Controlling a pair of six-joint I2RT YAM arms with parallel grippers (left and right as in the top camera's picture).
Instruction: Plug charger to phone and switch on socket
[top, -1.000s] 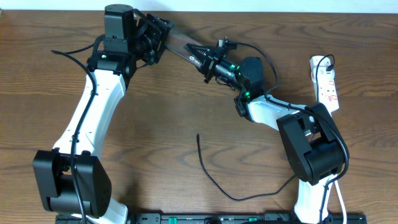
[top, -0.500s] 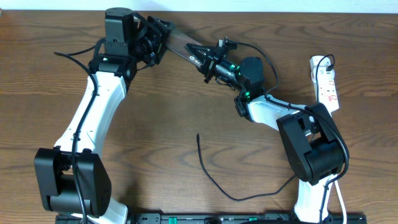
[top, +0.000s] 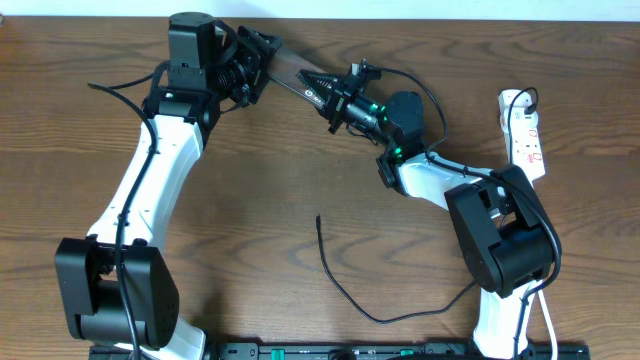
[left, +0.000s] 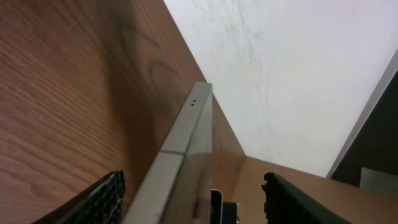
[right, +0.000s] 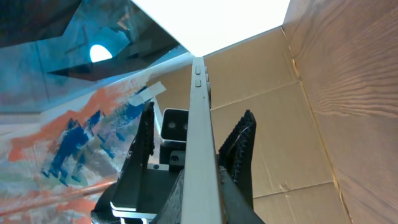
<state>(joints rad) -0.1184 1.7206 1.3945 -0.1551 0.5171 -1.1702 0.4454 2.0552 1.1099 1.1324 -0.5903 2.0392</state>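
Up at the far edge, the phone (top: 285, 65) is off the tabletop (top: 250, 200), slung between the two arms; from above its screen is a dim brown strip, nothing on it readable, much of it covered by black fingers. The right tool (top: 312, 82) is clenched on the phone, fingers lying along it. The left tool (top: 268, 68) sits at the phone's other end, released. In the left wrist view only the phone's grey edge (left: 177, 162) shows, running up the middle; one ridged pad (left: 102, 199) is close beside it, the other pad (left: 292, 199) stands clearly apart, and the frame's bottom cuts off both. The right wrist view also gives just the thin edge (right: 202, 155), buttons near its top, with ridged black fingers (right: 244, 140) on either side; the contact itself is cropped away below.

The charger (top: 333, 280) lies loose on the near half of the tabletop, well apart from the phone; its plug tip (top: 318, 218) points away from the arms' bases, and its other end vanishes under the right arm's elbow. The socket (top: 525, 135) lies at the right edge, touched by neither tool; its red markings are too small to read.
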